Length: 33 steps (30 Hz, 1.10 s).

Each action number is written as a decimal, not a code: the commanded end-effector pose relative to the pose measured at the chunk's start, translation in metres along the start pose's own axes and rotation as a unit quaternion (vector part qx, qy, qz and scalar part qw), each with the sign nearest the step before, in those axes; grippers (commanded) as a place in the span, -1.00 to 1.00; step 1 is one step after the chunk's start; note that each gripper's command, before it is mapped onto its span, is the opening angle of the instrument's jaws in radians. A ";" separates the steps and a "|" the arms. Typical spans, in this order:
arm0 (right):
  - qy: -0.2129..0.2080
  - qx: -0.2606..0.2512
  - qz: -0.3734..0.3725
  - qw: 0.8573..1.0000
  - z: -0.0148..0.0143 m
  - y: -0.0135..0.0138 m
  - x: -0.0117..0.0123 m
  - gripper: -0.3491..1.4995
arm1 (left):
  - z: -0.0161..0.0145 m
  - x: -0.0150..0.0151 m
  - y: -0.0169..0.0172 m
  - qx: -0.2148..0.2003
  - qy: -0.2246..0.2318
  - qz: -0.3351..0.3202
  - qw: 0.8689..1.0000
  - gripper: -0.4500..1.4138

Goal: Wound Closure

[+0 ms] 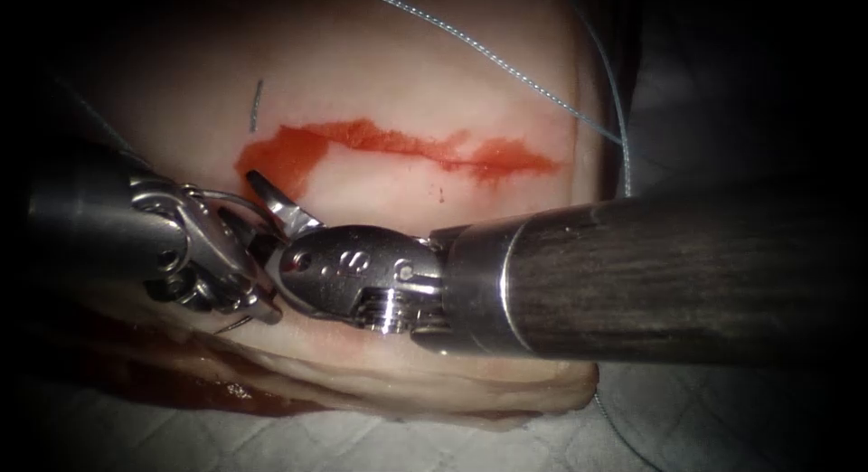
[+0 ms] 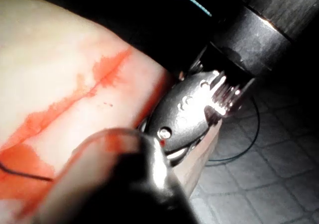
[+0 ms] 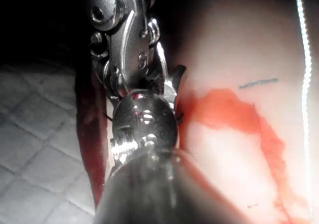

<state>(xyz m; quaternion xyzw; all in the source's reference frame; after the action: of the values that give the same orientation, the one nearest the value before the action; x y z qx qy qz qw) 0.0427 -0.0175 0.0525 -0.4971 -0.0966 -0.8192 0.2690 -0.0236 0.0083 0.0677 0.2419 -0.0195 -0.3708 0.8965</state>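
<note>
The tissue (image 1: 407, 83) carries a cut (image 1: 398, 146) marked with red fluid, running left to right. At the cut's left end the two tools meet. My left tool (image 1: 258, 305) comes in from the left, jaws shut on the curved needle (image 1: 226, 198). The needle's thin arc rises over that tool toward my right tool (image 1: 262, 190), and one end pokes out below at the tissue's front edge. The needle is not in the tissue. My right tool's tip lies against the needle's arc. In the right wrist view the left tool (image 3: 127, 59) stands just beyond the right tool (image 3: 174, 82).
Thread (image 1: 506, 65) runs across the tissue's back right and down its right side. A short piece of thread (image 1: 256, 106) lies behind the cut's left end. The right shaft (image 1: 669, 273) crosses the front right. A quilted cloth (image 1: 380, 445) lies under the tissue.
</note>
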 end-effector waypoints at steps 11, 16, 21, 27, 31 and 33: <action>0.011 0.015 0.002 1.000 0.0004 -0.0017 -0.0017 -1.00 | -0.0013 -0.0009 -0.0001 0.098 -0.132 -0.032 0.986 0.98; 0.005 0.037 0.004 0.999 -0.0004 -0.0044 -0.0013 -1.00 | -0.0047 -0.0012 -0.0001 0.133 -0.178 -0.039 0.974 0.98; -0.002 0.047 0.006 0.999 -0.0024 -0.0086 -0.0007 -1.00 | -0.0074 -0.0006 0.0001 0.182 -0.208 -0.050 0.960 0.98; -0.033 0.033 0.007 0.999 -0.0045 -0.0130 0.0003 -1.00 | -0.0094 -0.0003 0.0014 0.236 -0.244 -0.059 0.939 0.98; -0.091 -0.007 0.059 0.994 -0.0056 -0.0155 0.0009 -1.00 | -0.0101 -0.0002 0.0036 0.313 -0.283 -0.106 0.900 0.98; -0.133 -0.042 0.107 0.984 -0.0060 -0.0164 0.0012 -1.00 | -0.0100 -0.0004 0.0047 0.350 -0.307 -0.136 0.875 0.96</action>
<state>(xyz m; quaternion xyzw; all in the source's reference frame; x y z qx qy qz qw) 0.0281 -0.0064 0.0515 -0.6301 -0.0325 -0.7066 0.3204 -0.0177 0.0160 0.0609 0.4230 -0.4123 -0.5184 0.6183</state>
